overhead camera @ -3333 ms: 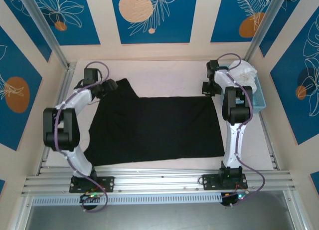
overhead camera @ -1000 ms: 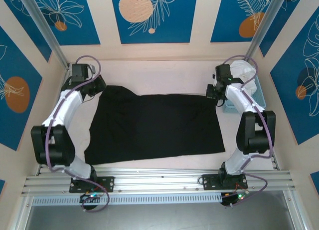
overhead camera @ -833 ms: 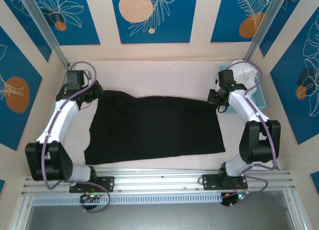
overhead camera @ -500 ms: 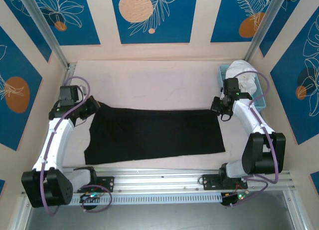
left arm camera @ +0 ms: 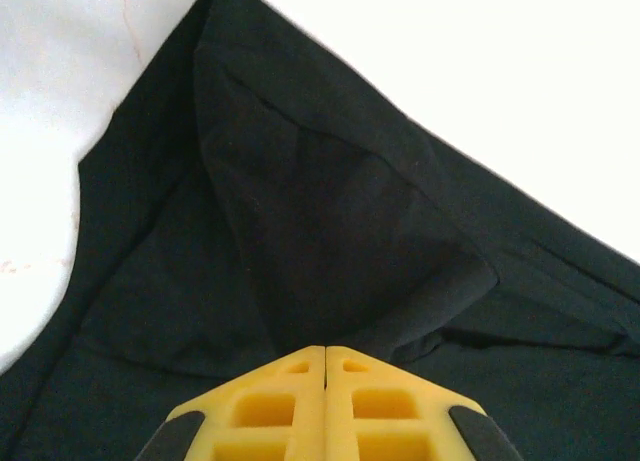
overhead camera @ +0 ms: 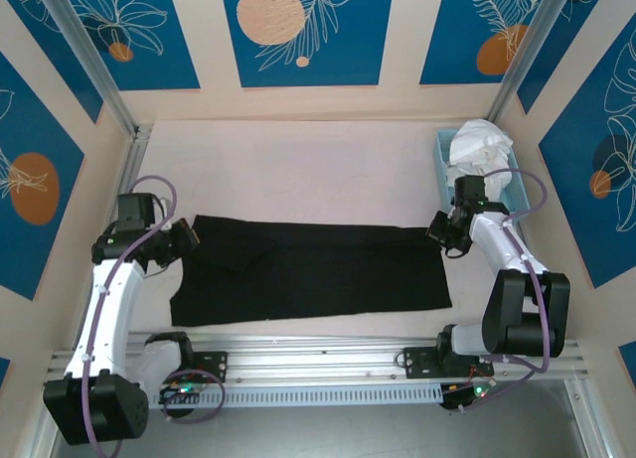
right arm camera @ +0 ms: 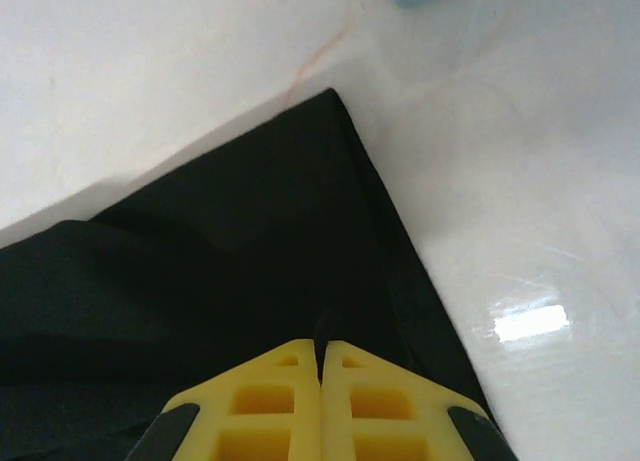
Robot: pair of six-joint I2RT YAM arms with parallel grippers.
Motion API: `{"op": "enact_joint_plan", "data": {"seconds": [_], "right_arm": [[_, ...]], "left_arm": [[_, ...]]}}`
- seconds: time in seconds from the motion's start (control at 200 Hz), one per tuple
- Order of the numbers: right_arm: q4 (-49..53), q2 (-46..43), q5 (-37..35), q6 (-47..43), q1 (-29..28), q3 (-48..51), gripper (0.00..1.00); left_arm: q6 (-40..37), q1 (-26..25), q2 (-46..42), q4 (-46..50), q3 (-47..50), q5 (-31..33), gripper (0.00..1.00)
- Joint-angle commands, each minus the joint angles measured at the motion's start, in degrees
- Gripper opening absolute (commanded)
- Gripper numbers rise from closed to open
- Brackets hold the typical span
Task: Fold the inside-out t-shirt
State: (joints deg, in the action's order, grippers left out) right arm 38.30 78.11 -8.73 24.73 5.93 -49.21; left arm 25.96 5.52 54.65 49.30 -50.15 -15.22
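The black t-shirt [overhead camera: 308, 269] lies as a wide low band across the table, its far half doubled toward the near edge. My left gripper [overhead camera: 185, 237] is shut on the shirt's far left corner; in the left wrist view the yellow fingers [left arm camera: 250, 411] press together on the black cloth [left arm camera: 330, 221], which drapes away from them in folds. My right gripper [overhead camera: 440, 231] is shut on the far right corner; a thin ridge of black cloth [right arm camera: 250, 251] stands between its yellow fingers [right arm camera: 370, 406]. No floral print or lettering shows.
A light blue basket [overhead camera: 514, 186] holding a white cloth garment [overhead camera: 479, 142] stands at the right wall beside the right arm. Bare pale table [overhead camera: 298, 170] stretches behind the shirt. An aluminium rail [overhead camera: 318, 357] runs along the near edge.
Both grippers have travelled from the far side toward the near edge, dragging the shirt's far edge with them. The shirt has gone from a broad spread to a narrower doubled band.
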Motion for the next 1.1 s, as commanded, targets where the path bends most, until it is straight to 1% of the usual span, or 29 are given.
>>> {"op": "enact_joint_plan", "data": {"seconds": [0.0,0.135,0.185,0.3,0.36,0.385,0.41,0.445,0.475,0.535,0.6,0.69,0.745,0.835,0.88,0.995,1.09], "right_arm": [[-2.2,-0.4,2.1,2.2,0.5,2.4,0.03],[-3.0,0.7,2.4,3.9,0.2,4.0,0.05],[-3.5,-0.3,1.5,4.0,0.0,4.4,0.09],[-3.8,-3.9,-0.4,3.9,-0.8,4.1,0.31],[-4.9,-6.7,-1.9,2.5,-4.0,3.8,0.42],[-6.0,-8.1,-2.2,1.2,-5.9,3.7,0.51],[-7.3,-9.3,-2.2,-0.4,-8.8,3.8,0.58],[-9.5,-10.6,-2.5,-2.5,-13.3,3.7,0.64],[-11.8,-11.1,-2.3,-4.3,-17.4,3.6,0.67],[-16.9,-10.5,-1.6,-7.3,-26.4,3.3,0.71],[-22.3,-7.3,-2.0,-9.3,-36.0,2.1,0.73],[-30.2,-0.2,-4.5,-12.7,-49.2,-0.9,0.76],[-36.0,4.4,-5.8,-14.4,-55.4,-2.8,0.78],[-45.4,11.3,-4.0,-15.3,-62.0,-5.6,0.79],[-49.4,14.9,-4.3,-16.8,-65.2,-7.1,0.82],[-55.0,23.9,-9.6,-22.6,-71.3,-12.4,0.87],[-60.3,28.9,-14.2,-25.4,-73.8,-14.7,0.89]], "left_arm": [[-1.2,0.7,-1.7,3.6,2.3,-0.6,0.00],[-0.5,0.7,-1.4,2.4,5.6,-1.8,0.00],[-0.5,0.7,-1.5,2.4,5.5,-1.7,0.00],[-0.5,0.7,-1.6,2.1,5.4,-1.4,0.00],[-0.5,0.7,-1.2,1.8,5.5,-2.1,0.00],[-0.5,0.7,-1.0,1.7,5.6,-2.3,0.00],[-0.6,0.7,-1.0,1.7,5.6,-2.3,0.00],[-0.6,0.7,-1.0,1.5,5.6,-2.3,0.00],[-0.5,0.7,-0.9,1.4,5.6,-2.4,0.00],[-0.5,0.7,-0.9,1.2,5.6,-2.6,0.00],[-0.6,0.7,-0.8,1.0,5.5,-2.9,0.00],[-0.6,0.7,-1.0,0.8,5.5,-2.9,0.00],[-0.6,0.7,-1.0,0.5,5.6,-2.9,0.00],[-0.6,0.7,-0.9,-0.3,5.9,-3.5,0.00],[-0.5,0.7,-0.6,-0.7,6.0,-4.0,0.00],[-0.7,0.7,-0.6,-1.1,6.3,-4.6,0.00],[-0.8,0.7,-0.7,-1.3,6.5,-5.0,0.00]]}}
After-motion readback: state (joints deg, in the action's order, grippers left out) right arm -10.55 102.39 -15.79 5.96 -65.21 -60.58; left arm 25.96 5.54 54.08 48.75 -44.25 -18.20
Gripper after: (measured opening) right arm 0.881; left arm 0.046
